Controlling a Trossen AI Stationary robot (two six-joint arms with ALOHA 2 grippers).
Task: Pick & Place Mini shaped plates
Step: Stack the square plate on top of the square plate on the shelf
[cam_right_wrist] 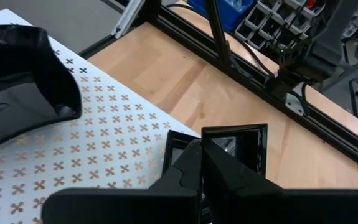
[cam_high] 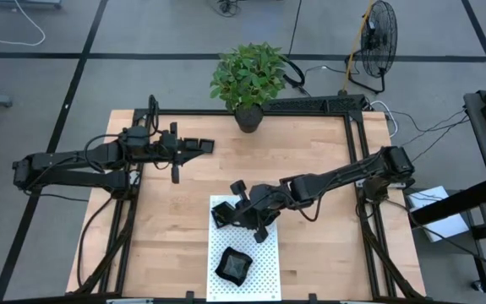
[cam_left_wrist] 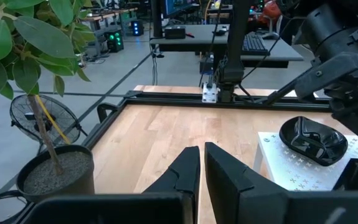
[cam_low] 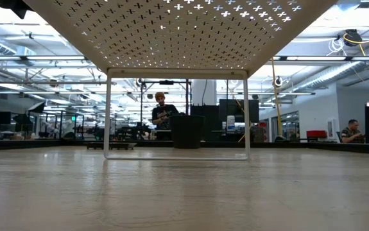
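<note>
- The right gripper [cam_high: 226, 217], at the frame's lower centre over the white mat [cam_high: 264, 262], clenches a square mini plate [cam_right_wrist: 233, 146] by its rim.
- Another mini plate [cam_high: 234, 265] already lies on the mat, lower down.
- Placing looks underway; next calls for letting go.
- The left gripper [cam_high: 207, 146] waits upper left, fingers closed.

We look down on a pale wooden worktop [cam_high: 175, 219] edged by a black frame [cam_high: 357, 152]. A potted plant [cam_high: 248, 80] stands at its far edge, near the middle. A white perforated stand [cam_high: 259, 262] sits toward the near edge, raised on legs, carrying a black plate [cam_high: 233, 265].
</note>
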